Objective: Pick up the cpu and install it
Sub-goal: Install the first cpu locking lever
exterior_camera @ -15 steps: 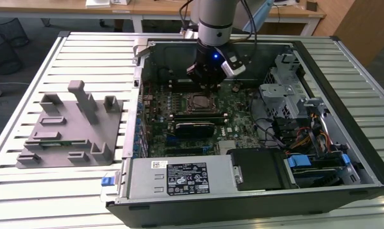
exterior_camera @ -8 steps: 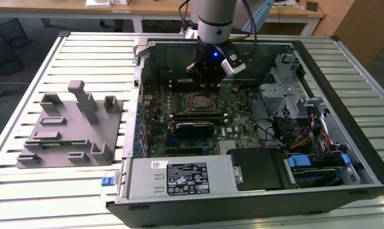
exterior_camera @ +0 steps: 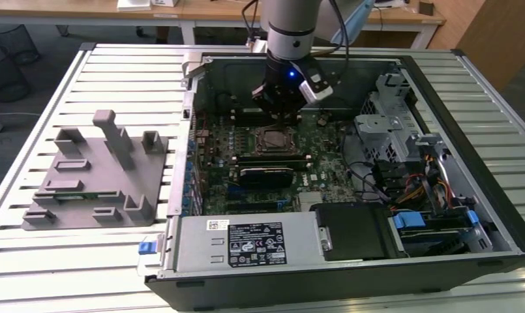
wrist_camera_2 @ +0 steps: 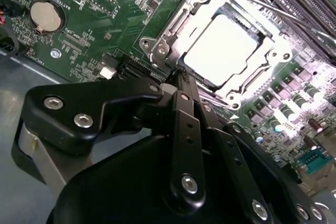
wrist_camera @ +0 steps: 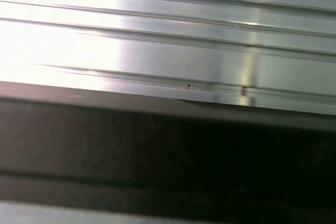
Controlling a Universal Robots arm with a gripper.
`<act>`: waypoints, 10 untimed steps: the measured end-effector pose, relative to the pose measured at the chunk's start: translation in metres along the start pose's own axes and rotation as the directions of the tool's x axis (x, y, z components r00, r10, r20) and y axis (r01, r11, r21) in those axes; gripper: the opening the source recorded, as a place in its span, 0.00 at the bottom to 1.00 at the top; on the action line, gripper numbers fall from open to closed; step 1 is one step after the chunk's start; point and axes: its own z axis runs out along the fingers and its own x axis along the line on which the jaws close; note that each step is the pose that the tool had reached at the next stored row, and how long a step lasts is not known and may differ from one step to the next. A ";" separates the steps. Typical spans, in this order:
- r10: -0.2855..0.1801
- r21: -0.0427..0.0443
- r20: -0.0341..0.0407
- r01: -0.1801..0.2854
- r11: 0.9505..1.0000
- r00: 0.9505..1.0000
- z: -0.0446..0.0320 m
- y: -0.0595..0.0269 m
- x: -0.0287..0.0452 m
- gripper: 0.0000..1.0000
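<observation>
The cpu [wrist_camera_2: 223, 45], a flat square chip with a pale silver-white top, lies in the metal-framed socket [wrist_camera_2: 163, 45] on the green motherboard [wrist_camera_2: 100, 19]. In the exterior view the socket [exterior_camera: 271, 139] sits mid-board inside the open computer case [exterior_camera: 497, 215]. My gripper [exterior_camera: 277, 120] hangs just above the socket's far edge. In the second wrist view my gripper [wrist_camera_2: 181, 77] has its black fingers drawn together to one tip beside the chip's frame, with nothing between them. It does not hold the chip.
A grey plastic fixture [exterior_camera: 92, 176] with upright posts stands on the slatted metal table [exterior_camera: 79, 261] at the exterior view's left. Memory slots [exterior_camera: 267, 158], a power supply [exterior_camera: 244, 241], drive cages and cables [exterior_camera: 402, 163] crowd the case. Table slats [wrist_camera: 168, 35] show in the first wrist view.
</observation>
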 end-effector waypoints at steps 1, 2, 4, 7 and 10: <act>0.000 0.000 0.000 0.000 1.000 1.000 0.0000 0.0007 0.0000 0.11; 0.000 -0.001 0.000 0.000 1.000 1.000 0.0000 0.0015 -0.0001 0.11; 0.000 -0.002 0.000 0.000 1.000 1.000 -0.0001 0.0037 -0.0003 0.11; 0.000 -0.005 0.000 0.000 1.000 1.000 -0.0001 0.0052 -0.0005 0.11; 0.000 -0.008 0.001 0.000 1.000 1.000 -0.0001 0.0055 -0.0005 0.11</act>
